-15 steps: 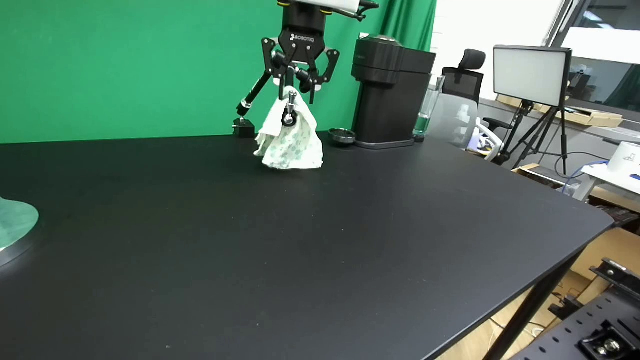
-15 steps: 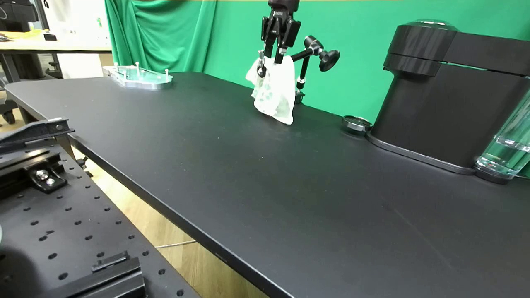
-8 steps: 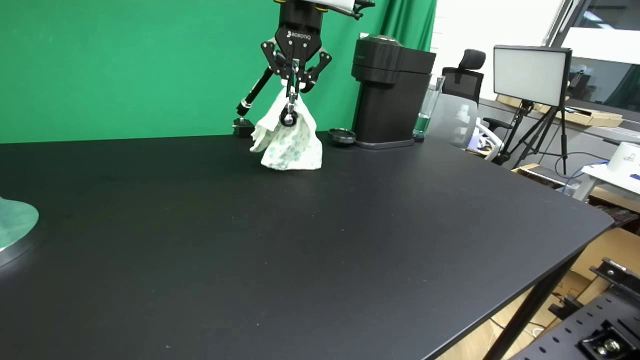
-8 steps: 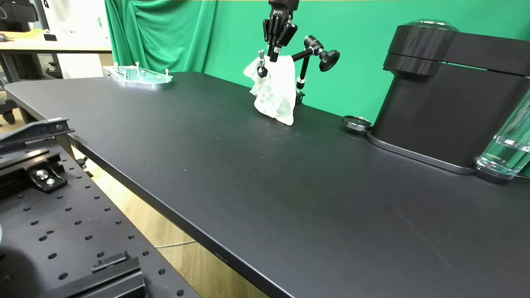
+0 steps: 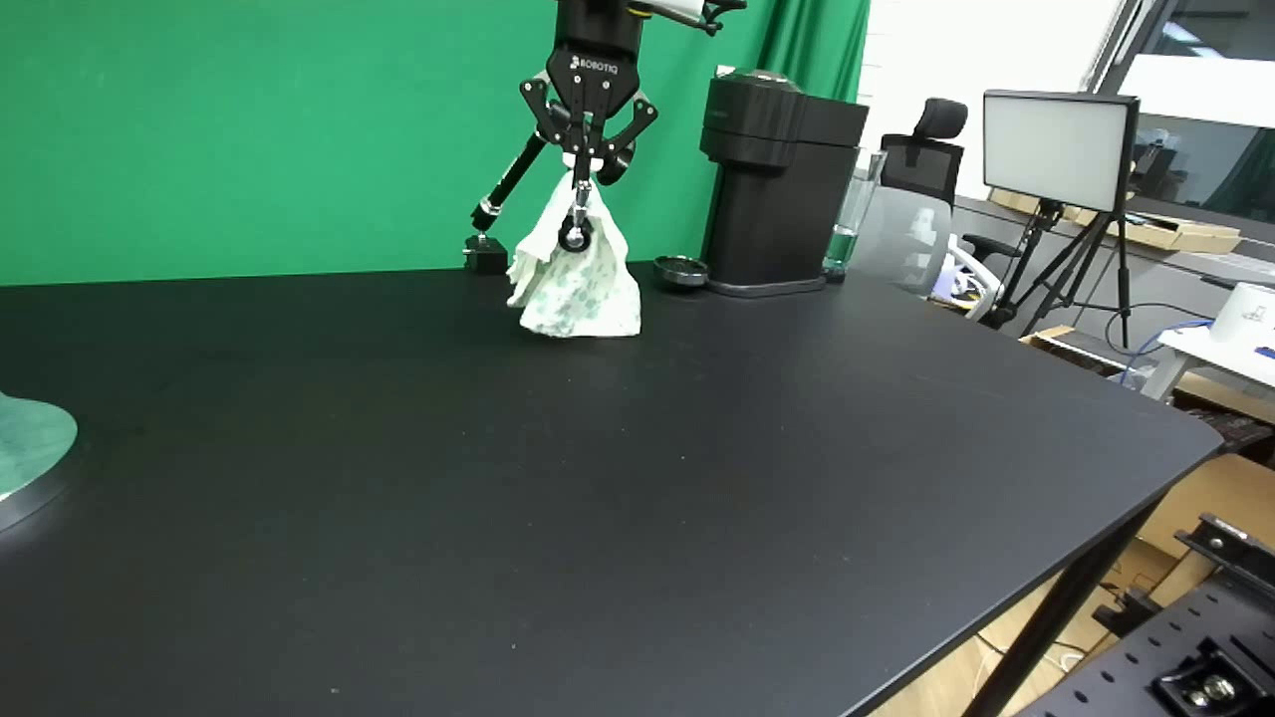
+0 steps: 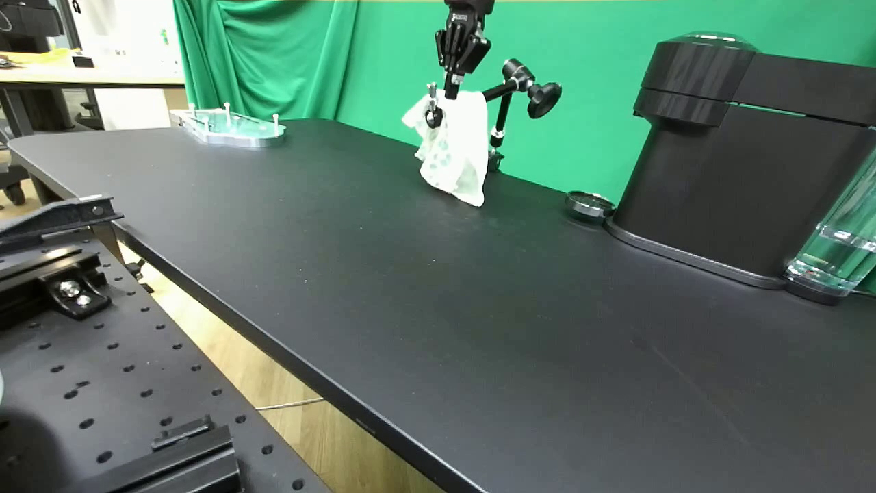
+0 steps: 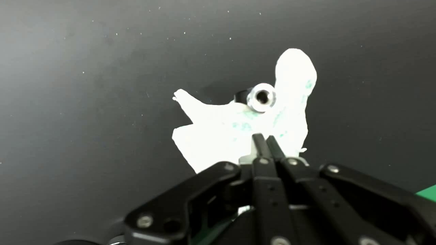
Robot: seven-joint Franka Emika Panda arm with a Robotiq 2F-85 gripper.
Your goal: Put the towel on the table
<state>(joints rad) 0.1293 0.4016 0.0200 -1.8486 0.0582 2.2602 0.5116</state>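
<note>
At the back edge of the flat black desk [image 6: 383, 287] we see a bulky black machine [image 6: 718, 198] with a clear plastic tank [image 6: 838, 246], and just beside it a round black dish [image 6: 588, 207]. A clear plate with white pegs [image 6: 236, 135] lies by the left edge. The white, green-patterned cloth towel [image 5: 588, 297] hangs near the back edge, in front of a black jointed stand [image 6: 503, 116]; a silver metal tube [image 7: 261, 98] juts out before it, close to the black two-finger gripper [image 7: 265, 137]. The gripper points straight down at the towel's top, its fingers [image 7: 261, 145] together; we cannot tell whether cloth is pinched between.
</note>
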